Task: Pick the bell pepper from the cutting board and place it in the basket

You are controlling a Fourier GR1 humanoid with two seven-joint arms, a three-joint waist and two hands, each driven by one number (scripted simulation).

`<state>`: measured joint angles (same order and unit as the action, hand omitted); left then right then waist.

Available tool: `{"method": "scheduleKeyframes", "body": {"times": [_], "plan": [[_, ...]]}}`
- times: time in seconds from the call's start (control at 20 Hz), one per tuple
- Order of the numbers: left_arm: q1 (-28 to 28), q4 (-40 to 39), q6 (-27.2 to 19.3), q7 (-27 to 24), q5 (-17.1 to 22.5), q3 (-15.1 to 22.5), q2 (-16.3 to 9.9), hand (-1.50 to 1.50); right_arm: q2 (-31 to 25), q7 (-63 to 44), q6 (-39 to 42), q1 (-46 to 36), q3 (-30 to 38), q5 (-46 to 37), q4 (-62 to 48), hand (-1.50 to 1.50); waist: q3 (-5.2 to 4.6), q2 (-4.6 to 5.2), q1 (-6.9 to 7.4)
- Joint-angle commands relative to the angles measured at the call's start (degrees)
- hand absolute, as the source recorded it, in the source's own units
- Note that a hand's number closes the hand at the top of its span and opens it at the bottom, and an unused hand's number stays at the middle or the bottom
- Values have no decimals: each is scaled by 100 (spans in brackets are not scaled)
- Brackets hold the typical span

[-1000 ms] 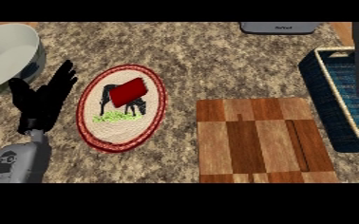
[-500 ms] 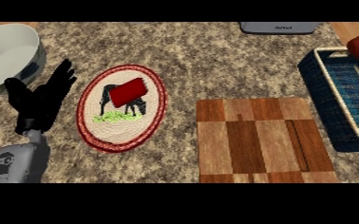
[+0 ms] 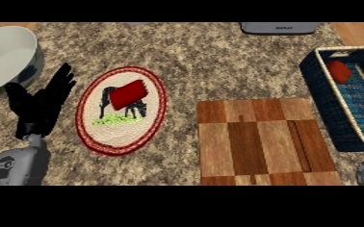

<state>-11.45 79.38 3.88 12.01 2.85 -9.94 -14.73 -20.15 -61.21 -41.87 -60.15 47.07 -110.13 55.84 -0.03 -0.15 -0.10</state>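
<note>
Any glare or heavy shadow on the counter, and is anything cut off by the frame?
Head view: even light, no glare; only a soft shadow under the left hand. The basket runs off the right edge with the red bell pepper inside; the white bowl is cropped at left; the cutting board is cut off at the bottom.

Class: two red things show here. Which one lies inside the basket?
The small round red bell pepper in the dark basket at right. The other, a red block, lies on the oval plate.

place: kitchen | shown by: speckled stone desk [image 3: 213,62]; wooden cutting board [image 3: 259,142]; patterned plate [image 3: 122,109]; white bowl [image 3: 14,53]
</note>
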Motion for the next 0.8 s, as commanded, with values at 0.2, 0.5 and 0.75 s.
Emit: {"method": "scheduleKeyframes", "body": {"times": [0.2,0.5,0.75], "plan": [[122,58,-25,82,-2,-52,-37,0,899,-524,-274,412,183,107,2561,-150,-4,-115,-201],[231,15,-44,41,28,-151,-56,0,1984,-204,908,1667,-280,876,4565,-150,-3,-145,-255],[145,-119,70,28,70,-167,-117,0,2006,-575,1824,2573,-1029,1429,5923,-150,-8,-129,-223]]}}
